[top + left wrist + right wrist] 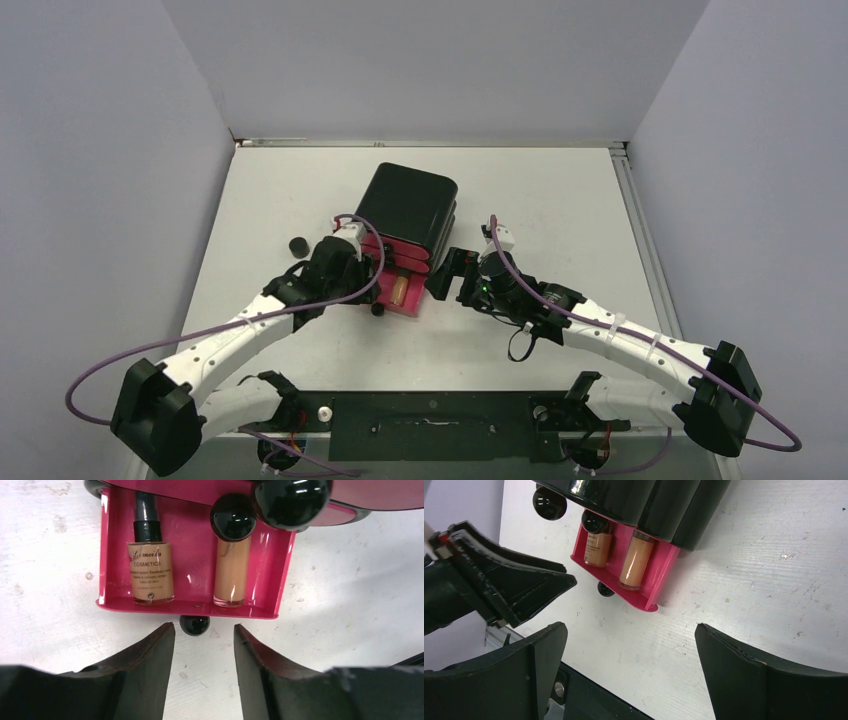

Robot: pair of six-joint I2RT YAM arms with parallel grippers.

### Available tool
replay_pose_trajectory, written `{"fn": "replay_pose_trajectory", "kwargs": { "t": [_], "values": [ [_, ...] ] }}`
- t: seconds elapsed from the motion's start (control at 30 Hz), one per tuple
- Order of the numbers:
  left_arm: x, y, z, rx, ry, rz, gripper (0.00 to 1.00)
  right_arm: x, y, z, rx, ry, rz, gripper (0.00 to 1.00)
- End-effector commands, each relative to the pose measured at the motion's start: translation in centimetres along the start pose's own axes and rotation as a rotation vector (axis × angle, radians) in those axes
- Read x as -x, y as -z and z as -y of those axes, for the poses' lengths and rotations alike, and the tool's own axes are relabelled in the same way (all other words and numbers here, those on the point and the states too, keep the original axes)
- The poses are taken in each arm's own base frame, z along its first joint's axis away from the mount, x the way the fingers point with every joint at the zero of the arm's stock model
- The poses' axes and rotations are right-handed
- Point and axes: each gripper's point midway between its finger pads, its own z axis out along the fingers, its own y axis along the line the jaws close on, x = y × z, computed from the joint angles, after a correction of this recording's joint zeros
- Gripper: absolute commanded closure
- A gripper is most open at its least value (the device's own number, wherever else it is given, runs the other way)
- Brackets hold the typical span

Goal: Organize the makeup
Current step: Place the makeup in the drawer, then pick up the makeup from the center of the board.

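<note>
- Pink drawer (192, 555) is pulled out at the bottom of the black cabinet (410, 205), on its near side.
- Two tan tubes are laid side by side in the drawer.
- The labelled tube (150, 572), with a black cap, is on the left, and the plain tube (231, 572) is on the right.
- The small black knob (194, 625) on the drawer front is seen just beyond the left gripper (204, 630).
- Its fingers are spread apart and the knob is not pinched.
- The right gripper (629, 630) is spread wide just right of the drawer, with nothing held.
- A small black round jar (297, 244) is seen on the white table (560, 200), left of the cabinet.
</note>
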Motion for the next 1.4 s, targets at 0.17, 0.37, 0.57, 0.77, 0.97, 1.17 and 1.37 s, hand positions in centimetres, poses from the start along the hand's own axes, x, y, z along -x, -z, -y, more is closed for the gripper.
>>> {"fn": "replay_pose_trajectory", "kwargs": {
  "t": [0.17, 0.37, 0.57, 0.77, 0.97, 1.17, 1.37],
  "values": [
    [3.7, 4.1, -1.7, 0.045, 0.088, 0.270, 0.40, 1.4, 0.0, -0.9, 0.024, -0.004, 0.045, 0.02],
    [5.3, 5.6, -5.6, 0.226, 0.158, 0.343, 0.16, 1.5, 0.1, -0.9, 0.022, -0.003, 0.047, 0.02],
    [7.3, 5.8, -9.5, 0.355, 0.250, 0.354, 0.06, 1.8, 0.5, -0.6, 0.012, 0.002, 0.060, 0.02],
    [9.6, 5.3, -13.4, 0.434, 0.385, 0.311, 0.03, 2.4, 1.0, -0.2, -0.002, -0.005, 0.087, 0.00],
    [11.6, 3.6, -17.5, 0.449, 0.525, 0.275, 0.03, 3.5, 1.7, 0.2, -0.018, -0.013, 0.125, 0.00],
    [12.3, 1.1, -20.2, 0.432, 0.611, 0.216, 0.08, 3.9, 2.2, 1.3, -0.069, -0.008, 0.136, 0.05],
    [12.7, -1.6, -21.3, 0.437, 0.598, 0.150, 0.13, 3.9, 2.3, 2.3, -0.099, -0.013, 0.141, 0.06]
  ]
}}
